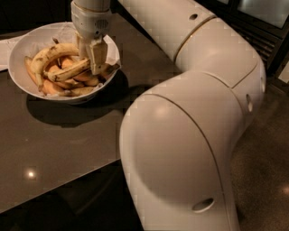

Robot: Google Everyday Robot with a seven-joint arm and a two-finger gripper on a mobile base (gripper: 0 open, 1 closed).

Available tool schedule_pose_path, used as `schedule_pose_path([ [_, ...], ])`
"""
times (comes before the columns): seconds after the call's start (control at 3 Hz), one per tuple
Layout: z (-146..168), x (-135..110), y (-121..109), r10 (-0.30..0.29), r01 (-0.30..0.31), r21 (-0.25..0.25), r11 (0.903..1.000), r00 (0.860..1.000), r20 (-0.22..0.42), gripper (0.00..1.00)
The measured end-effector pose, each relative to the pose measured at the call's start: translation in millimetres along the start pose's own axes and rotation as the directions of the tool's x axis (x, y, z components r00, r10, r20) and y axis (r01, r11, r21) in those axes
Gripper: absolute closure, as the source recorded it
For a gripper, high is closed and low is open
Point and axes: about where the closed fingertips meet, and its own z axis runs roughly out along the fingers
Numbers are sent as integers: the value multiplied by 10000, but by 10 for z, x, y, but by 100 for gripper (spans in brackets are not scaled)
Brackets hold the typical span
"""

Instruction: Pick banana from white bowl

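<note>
Gripper (pixel 91 61) in white bowl (pixel 17 52), over half-hidden banana (pixel 67 72)

bananas (pixel 58 50) in bowl (pixel 19 48) | bowl on table (pixel 58 149) | tool (pixel 92 66) among bananas

From my feed, a dark brown counter (pixel 67 135) fills the left half of the frame, polished enough to throw back a small bright spot of light (pixel 30 173) at lower left. Under its near edge I see only shadow. On the right is a brownish, speckled floor (pixel 266 149). At upper right dark horizontal slats (pixel 253 31) run below a pale pane (pixel 266 6). A white sheet (pixel 5 49) lies at the left edge. The gripper (pixel 91 63) hangs at upper left, over the counter.
</note>
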Motion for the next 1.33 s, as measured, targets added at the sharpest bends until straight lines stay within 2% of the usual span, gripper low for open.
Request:
schedule_pose_path([
  [0.67, 0, 0, 0, 0, 0, 1, 10000, 10000, 0, 100],
  [1.33, -142, -20, -95, 339, -388, 1075, 9934, 9983, 468, 100],
])
